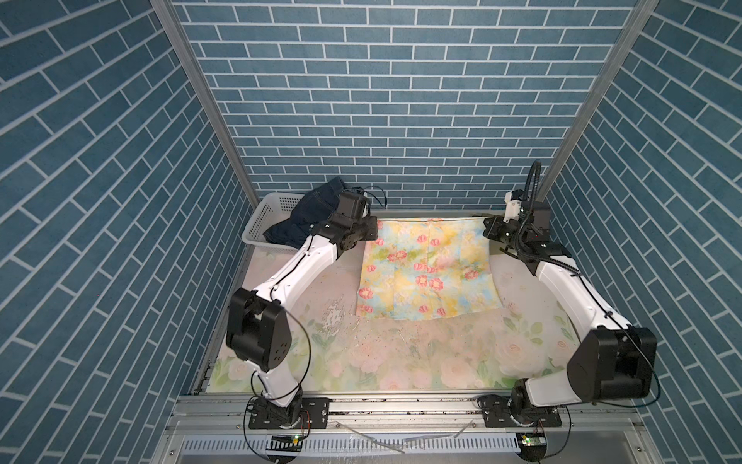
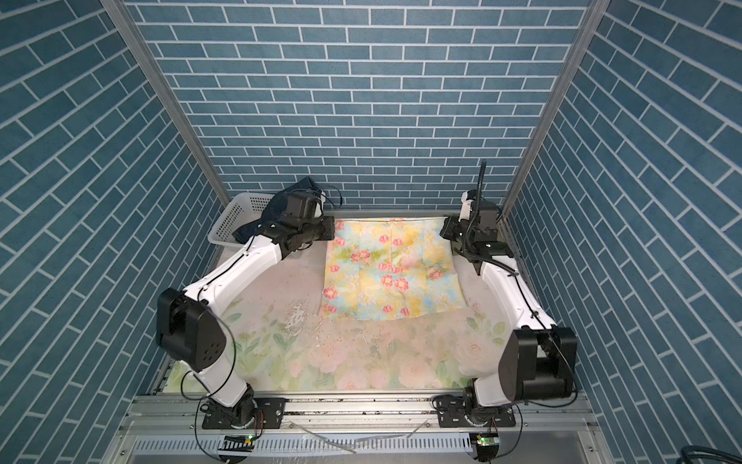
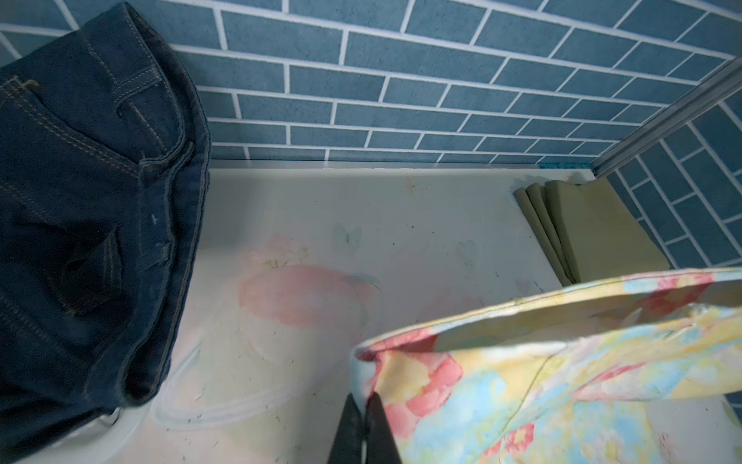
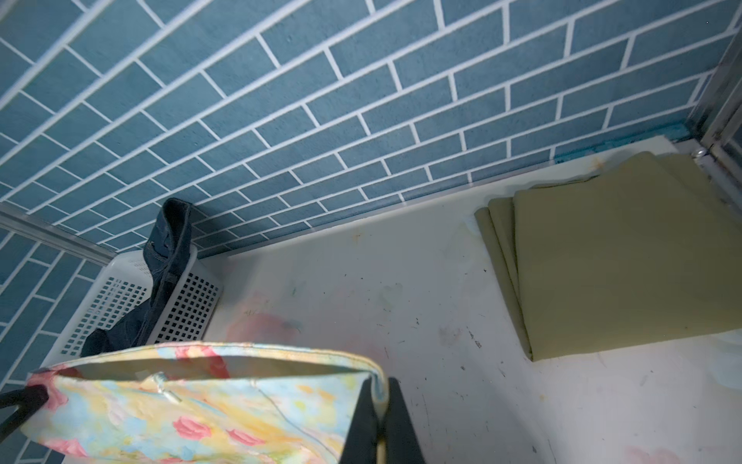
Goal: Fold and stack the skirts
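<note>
The olive skirt (image 4: pixel 622 257) is lying folded in the far right corner of the bench (image 1: pixel 401 361); the left fingers (image 3: pixel 347 430) and right fingers (image 4: pixel 361 426) are clamping the spread floral skirt (image 1: pixel 429 269) by its far corners, its fold seemingly just beginning; the denim skirt (image 1: pixel 309 213) is hanging over the basket (image 1: pixel 263 221), awaiting folding.

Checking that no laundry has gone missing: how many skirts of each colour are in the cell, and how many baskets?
Olive-green skirt: 1
Floral pastel skirt: 1
Dark denim skirt: 1
White basket: 1
Total: 4
</note>
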Controlling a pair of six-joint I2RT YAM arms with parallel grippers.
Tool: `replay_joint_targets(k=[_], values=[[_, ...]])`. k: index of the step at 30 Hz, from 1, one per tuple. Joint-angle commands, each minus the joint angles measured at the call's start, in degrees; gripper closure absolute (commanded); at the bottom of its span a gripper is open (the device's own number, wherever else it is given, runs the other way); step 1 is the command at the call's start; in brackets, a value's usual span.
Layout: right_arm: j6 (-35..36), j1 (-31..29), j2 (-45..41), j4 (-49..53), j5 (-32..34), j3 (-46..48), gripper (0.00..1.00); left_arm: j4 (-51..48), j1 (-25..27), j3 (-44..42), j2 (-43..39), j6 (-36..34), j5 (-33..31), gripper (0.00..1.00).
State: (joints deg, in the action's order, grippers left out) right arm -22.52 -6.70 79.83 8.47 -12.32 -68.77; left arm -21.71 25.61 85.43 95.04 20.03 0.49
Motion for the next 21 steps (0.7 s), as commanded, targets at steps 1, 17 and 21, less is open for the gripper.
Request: replay_joint_targets(k=[1, 17, 21], values=[[3.26, -0.96, -8.04, -0.38, 2.72, 3.00, 1.00, 2.67, 1.21, -5.81, -7.63, -1.24, -4.02, 1.00], [5.70, -6.94, -37.06, 15.34, 8.82, -0.67, 1.00, -6.58, 25.48, -8.21, -39.40, -9.04, -28.31, 1.00], [3.84, -6.93, -37.45, 16.93, 8.07, -3.12, 1.00, -7.79, 29.61, -5.57, -39.57, -10.57, -30.33, 1.00]])
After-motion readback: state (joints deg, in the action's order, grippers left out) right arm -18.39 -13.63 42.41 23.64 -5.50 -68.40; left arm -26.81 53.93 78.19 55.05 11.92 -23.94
